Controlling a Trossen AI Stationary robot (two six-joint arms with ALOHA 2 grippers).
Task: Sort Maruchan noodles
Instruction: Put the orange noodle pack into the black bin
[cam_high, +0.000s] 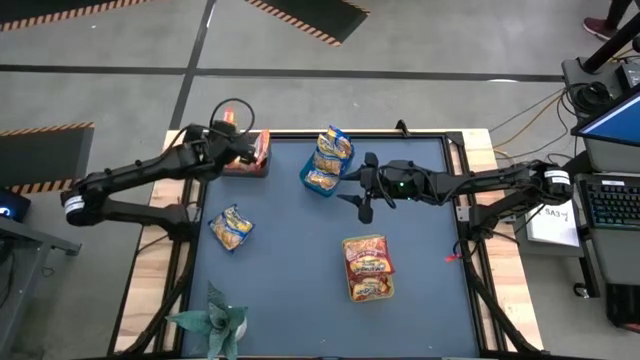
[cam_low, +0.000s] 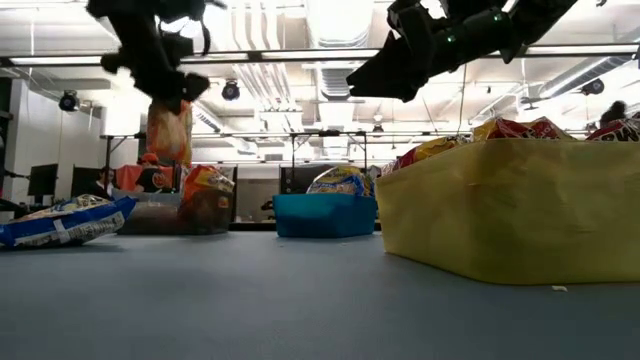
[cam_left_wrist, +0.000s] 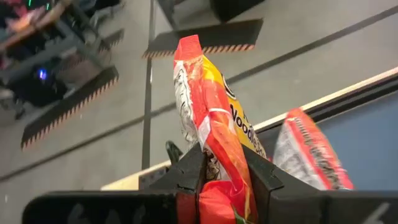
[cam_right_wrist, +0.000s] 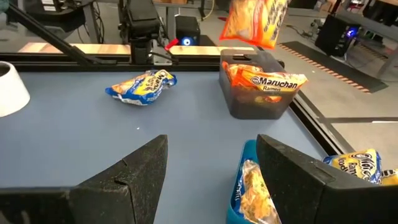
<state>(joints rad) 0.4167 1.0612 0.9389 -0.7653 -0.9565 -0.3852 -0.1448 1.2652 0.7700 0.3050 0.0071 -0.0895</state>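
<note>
Overhead, the left gripper (cam_high: 238, 145) hovers at the table's far left corner, just above a dark bin (cam_high: 247, 160), its jaws clamped on an orange packet (cam_left_wrist: 211, 124). In the left wrist view that packet stands on end between the two dark fingers (cam_left_wrist: 189, 177), long axis upright, its crimped top edge pointing away from the gripper. From the low camera it hangs lengthwise below the gripper (cam_low: 160, 85), clear of the bin (cam_low: 185, 212) underneath, which already holds orange packets (cam_right_wrist: 264, 81) standing on edge with the printed name facing out.

Near the far edge's middle, a blue bin (cam_high: 322, 172) holds blue-and-yellow packets (cam_high: 333, 150), propped so their long axes tilt upward out of the rim. The right gripper (cam_high: 362, 195) waits just beside that bin, above the mat, with its jaws apart and nothing between them.

One blue-and-yellow packet (cam_high: 231, 228) lies flat on the blue mat (cam_high: 300, 280) on the left side, well apart from the bins, its long axis running diagonally across the table. Toward the near right, a yellow-green bin (cam_low: 500, 205) carries red packets (cam_high: 368, 265) stacked flat, long axes apparently lying across the bin, though the overhead picture is too coarse to be sure. A small potted plant (cam_high: 213, 320) stands at the near left corner.
</note>
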